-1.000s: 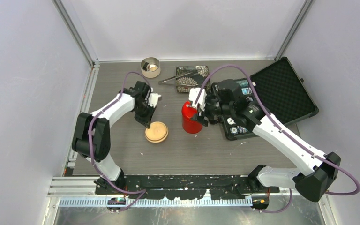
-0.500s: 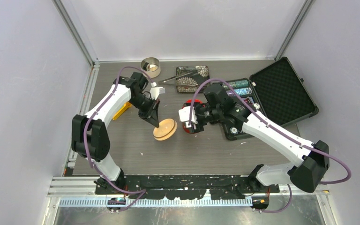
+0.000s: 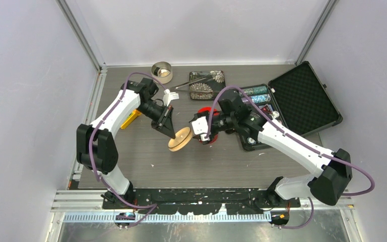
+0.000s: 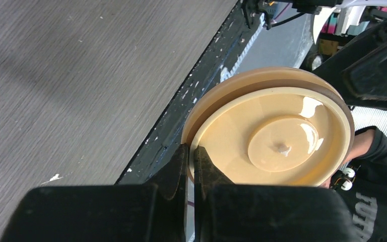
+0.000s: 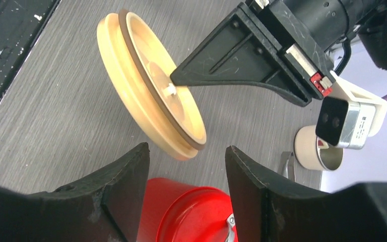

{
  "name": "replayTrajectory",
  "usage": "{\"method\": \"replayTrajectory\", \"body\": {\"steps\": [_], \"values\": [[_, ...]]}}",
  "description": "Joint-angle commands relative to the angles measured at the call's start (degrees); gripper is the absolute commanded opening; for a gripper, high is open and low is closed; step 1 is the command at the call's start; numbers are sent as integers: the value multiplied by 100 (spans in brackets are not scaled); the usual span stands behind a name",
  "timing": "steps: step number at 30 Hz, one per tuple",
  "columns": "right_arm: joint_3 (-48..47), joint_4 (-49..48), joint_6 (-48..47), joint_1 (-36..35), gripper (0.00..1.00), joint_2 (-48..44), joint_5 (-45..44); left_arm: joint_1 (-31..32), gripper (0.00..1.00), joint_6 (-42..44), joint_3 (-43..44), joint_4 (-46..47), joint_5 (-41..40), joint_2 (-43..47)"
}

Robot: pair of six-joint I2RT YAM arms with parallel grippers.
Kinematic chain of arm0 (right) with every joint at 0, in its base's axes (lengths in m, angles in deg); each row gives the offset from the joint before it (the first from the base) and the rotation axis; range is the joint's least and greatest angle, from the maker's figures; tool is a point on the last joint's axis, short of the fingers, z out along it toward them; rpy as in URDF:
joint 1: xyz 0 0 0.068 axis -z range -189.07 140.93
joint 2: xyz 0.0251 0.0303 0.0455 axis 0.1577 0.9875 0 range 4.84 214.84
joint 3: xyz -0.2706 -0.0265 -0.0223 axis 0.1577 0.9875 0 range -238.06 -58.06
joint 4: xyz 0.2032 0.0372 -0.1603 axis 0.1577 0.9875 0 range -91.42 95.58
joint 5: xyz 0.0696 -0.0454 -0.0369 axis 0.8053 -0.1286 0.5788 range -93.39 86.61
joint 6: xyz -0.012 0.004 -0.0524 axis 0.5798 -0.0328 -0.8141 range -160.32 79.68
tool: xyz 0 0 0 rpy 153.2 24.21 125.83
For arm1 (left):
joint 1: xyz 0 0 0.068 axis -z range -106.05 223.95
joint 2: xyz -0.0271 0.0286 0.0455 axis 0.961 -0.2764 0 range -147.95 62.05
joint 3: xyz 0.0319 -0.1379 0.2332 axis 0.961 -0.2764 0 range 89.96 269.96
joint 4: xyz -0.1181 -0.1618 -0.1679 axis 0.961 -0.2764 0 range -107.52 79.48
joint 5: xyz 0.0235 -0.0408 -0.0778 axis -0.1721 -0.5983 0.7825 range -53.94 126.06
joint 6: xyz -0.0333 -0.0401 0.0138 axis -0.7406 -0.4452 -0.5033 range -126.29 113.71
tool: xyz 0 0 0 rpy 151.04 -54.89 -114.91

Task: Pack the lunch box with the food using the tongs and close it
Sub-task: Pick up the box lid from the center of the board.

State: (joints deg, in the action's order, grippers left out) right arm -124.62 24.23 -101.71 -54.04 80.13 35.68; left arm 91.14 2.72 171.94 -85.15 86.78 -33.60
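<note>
**Left hand pinches the round lid, right hand waits open**

The left gripper is squeezed tight on the rim of the beige disc lid. One finger is on each side of the thin edge. The lid is tipped up on its side, so its flat face with the small round bump points at the left wrist camera.

Just beside the lid is the right gripper. Its two black fingers stand wide apart, and there is nothing between the tips. Under it sits the red canister with its red lid on and a bit of metal handle showing. From above, the arm hides most of the canister, so I cannot tell if it stands straight.

Farther back on the table, the cream tub stands open by the back wall. The silver tongs lie well apart from both grippers, with one end on a flowery tray. A black case lies open on the right. A yellow block peeks out beside the left arm.
</note>
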Motion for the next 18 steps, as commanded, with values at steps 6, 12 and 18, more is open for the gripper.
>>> {"method": "replayTrajectory", "body": {"steps": [6, 12, 18], "values": [[71, -745, 175, -86, 51, 91, 304, 62, 0, -27, 311, -279, 792, -7], [128, -926, 329, -87, 17, 79, 164, 83, 1, 12, 344, -230, 746, -21], [135, -1033, 808, -83, 1, 33, -271, -284, 48, 32, 659, -62, 373, -1]]}}
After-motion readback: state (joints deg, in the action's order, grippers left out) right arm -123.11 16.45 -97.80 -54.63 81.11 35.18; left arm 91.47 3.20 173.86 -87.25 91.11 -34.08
